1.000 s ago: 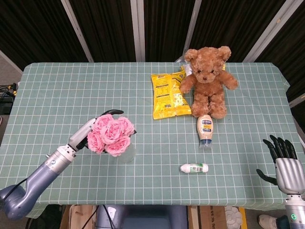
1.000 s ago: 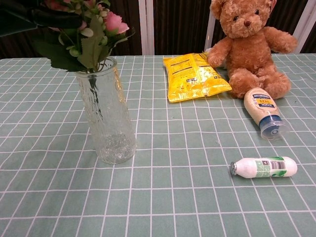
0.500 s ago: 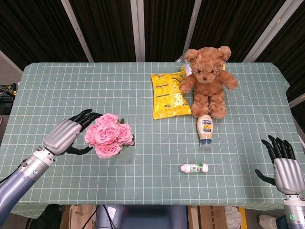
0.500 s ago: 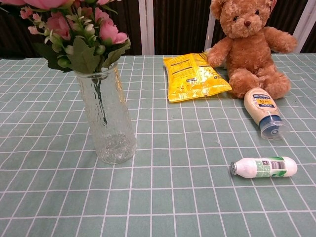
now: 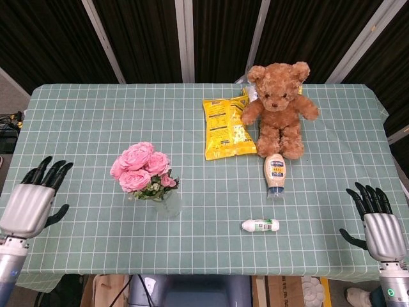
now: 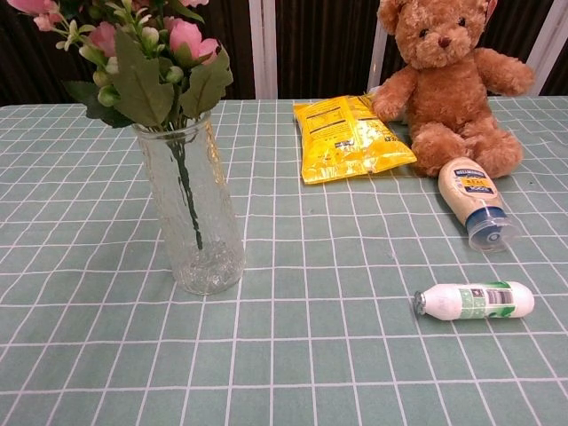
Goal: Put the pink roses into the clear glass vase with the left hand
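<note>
Head view: pink roses (image 5: 138,169) stand in the clear glass vase (image 5: 166,203) on the table (image 5: 83,121), left hand (image 5: 30,203) and right hand (image 5: 378,224) both empty, fingers spread, at the edges; chest view: green stems show through the ribbed vase (image 6: 190,213), blooms (image 6: 133,44) cropped above, hands unseen.

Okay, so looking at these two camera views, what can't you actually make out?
- Chest view: the tops of the pink roses are cut off by the upper edge.
- Chest view: neither robot hand shows; only the head view has the left robot hand and right robot hand.
- Head view: the clear glass vase is mostly hidden under the blooms.
- Both views: print on the small white bottle is too small.
</note>
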### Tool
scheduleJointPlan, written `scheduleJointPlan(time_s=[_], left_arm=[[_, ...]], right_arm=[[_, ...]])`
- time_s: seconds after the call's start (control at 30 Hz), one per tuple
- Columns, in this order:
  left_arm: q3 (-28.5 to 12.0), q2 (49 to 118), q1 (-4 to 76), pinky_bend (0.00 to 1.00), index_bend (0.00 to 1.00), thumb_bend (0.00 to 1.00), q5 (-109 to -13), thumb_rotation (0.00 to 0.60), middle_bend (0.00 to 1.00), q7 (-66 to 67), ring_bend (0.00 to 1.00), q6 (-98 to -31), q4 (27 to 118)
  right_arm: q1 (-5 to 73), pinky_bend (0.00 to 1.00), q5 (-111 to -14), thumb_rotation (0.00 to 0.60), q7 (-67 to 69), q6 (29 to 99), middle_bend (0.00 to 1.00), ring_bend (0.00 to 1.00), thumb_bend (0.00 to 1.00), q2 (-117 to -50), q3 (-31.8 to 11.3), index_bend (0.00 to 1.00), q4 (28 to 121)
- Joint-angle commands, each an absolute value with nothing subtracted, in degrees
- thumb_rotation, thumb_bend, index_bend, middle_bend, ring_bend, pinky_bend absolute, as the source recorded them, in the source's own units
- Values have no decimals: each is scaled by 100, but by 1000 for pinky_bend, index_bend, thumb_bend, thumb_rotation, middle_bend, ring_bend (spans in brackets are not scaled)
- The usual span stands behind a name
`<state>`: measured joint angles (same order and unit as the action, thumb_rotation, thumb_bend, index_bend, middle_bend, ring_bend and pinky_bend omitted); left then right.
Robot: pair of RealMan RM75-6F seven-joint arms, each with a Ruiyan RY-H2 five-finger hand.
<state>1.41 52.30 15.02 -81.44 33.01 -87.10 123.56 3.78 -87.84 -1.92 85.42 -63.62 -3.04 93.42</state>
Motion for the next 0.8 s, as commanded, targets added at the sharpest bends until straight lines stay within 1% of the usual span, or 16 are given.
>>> scheduleJointPlan(time_s=[0.03,0.17,0.37,0.5,0.63,0.8], left_arm=[[566,5767,833,216,135,336,-8631,600,112,2311,42,-9290,11320],[652,5974,650,216,141,338,-8688,600,113,1593,42,-9226,10603],[541,6409,575,207,144,338,-8986,600,112,1044,42,-9341,9841],[438,6530,555,199,148,339,-9090,600,111,869,33,-9405,9570],[344,6543,534,162,148,339,-9119,600,94,664,1,-9442,9421],[221,6549,481,156,148,339,-9116,600,83,528,0,-9537,9290]], right_arm=[[384,0,-8879,600,-145,8593,75,36,193,-6360,-280,148,9297],[384,0,-8938,600,-160,8626,75,36,193,-6384,-265,148,9266],[388,0,-8983,600,-295,8629,75,36,193,-6397,-243,148,9270],[386,0,-9004,600,-381,8667,75,36,193,-6413,-252,149,9247],[403,0,-9020,600,-383,8640,75,37,193,-6415,-241,149,9218],[425,0,-9049,600,-353,8613,75,36,192,-6397,-229,149,9189]])
